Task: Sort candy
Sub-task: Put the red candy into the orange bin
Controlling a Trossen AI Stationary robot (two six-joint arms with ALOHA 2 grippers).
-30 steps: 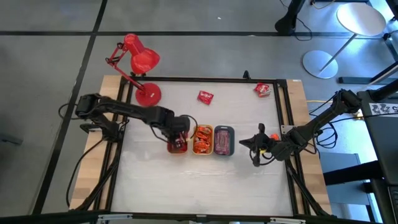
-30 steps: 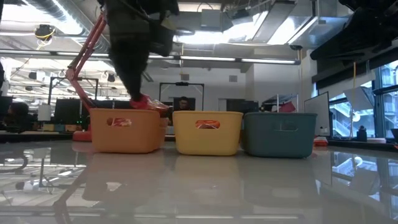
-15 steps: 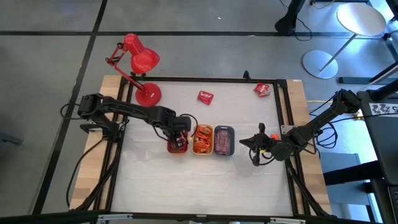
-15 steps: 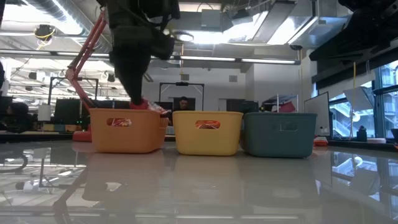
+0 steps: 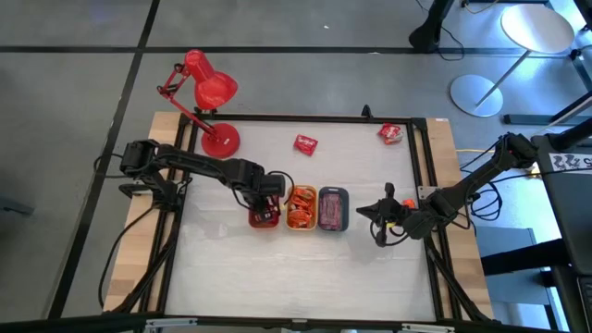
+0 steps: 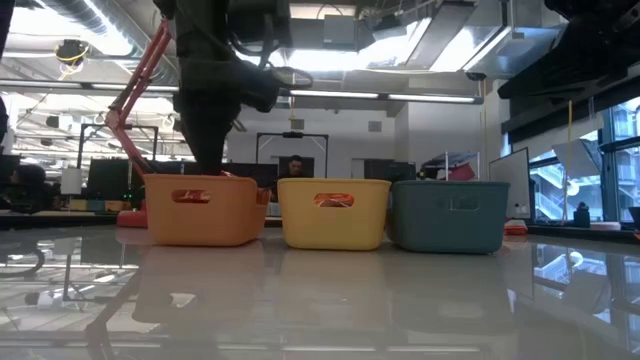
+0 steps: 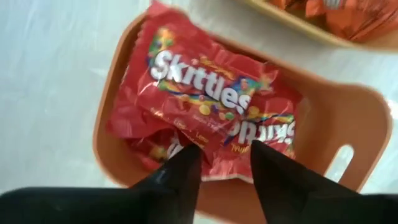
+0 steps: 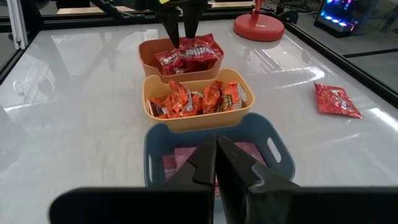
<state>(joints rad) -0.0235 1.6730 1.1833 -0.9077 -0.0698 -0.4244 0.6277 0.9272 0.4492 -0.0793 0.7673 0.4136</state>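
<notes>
The left gripper (image 7: 221, 158) hangs just above the small oblong orange plastic tray (image 7: 348, 118), its two dark fingers (image 7: 177, 168) parted with nothing between them; directly beneath their tips lies a crinkly red Skittles packet (image 7: 211, 102), resting on top of other red packets in that tray. By the look of it, this is the drop-off step of the sort: the red sweet sits released in its bin. Beside that tray, further from the left arm's base, stand a yellow tray (image 5: 300, 207) of orange-wrapped sweets and a grey tray (image 5: 333, 209) holding pink ones. The right gripper (image 8: 216, 155) waits near the grey tray, clenched on nothing. Two red packets (image 5: 305, 144) lie loose on the white tabletop (image 5: 296, 268), well apart from both grippers, one (image 5: 390, 133) near the far corner. The next move likely calls for lifting clear of the tray and reaching across to one of them.
</notes>
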